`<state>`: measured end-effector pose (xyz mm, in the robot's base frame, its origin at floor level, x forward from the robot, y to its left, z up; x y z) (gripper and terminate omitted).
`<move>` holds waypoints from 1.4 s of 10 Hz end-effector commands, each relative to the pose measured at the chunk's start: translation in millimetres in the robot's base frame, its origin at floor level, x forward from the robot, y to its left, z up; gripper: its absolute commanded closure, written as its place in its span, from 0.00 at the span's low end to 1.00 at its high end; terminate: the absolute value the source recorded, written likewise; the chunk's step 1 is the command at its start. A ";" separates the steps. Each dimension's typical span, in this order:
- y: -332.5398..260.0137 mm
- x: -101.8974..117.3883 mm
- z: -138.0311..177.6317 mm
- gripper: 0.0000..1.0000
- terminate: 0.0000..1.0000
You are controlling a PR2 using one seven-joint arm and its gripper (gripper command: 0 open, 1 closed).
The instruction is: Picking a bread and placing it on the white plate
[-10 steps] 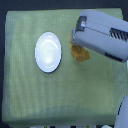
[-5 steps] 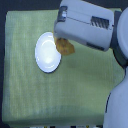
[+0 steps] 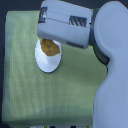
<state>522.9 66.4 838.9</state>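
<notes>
The golden-brown bread [image 3: 49,47] shows just under my arm's grey housing, over the upper part of the white plate [image 3: 48,62]. My gripper sits right above the bread, but its fingers are hidden behind the housing, so its state and exact hold do not show. Whether the bread rests on the plate or hangs above it cannot be told. The plate's top edge is covered by the arm.
A green cloth [image 3: 30,95] covers the table under the plate. My large grey-white arm [image 3: 110,75] fills the exterior view's right side and top. Dark floor borders the cloth at the exterior view's left.
The arm has moved toward the exterior view's left, carrying the bread from beside the plate's edge to over the plate.
</notes>
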 end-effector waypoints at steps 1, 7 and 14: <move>31.8 -0.9 -16.6 1.00 0.00; 26.6 -5.6 -16.5 0.00 0.00; 17.2 -12.5 -12.7 0.00 0.00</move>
<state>519.1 92.3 825.8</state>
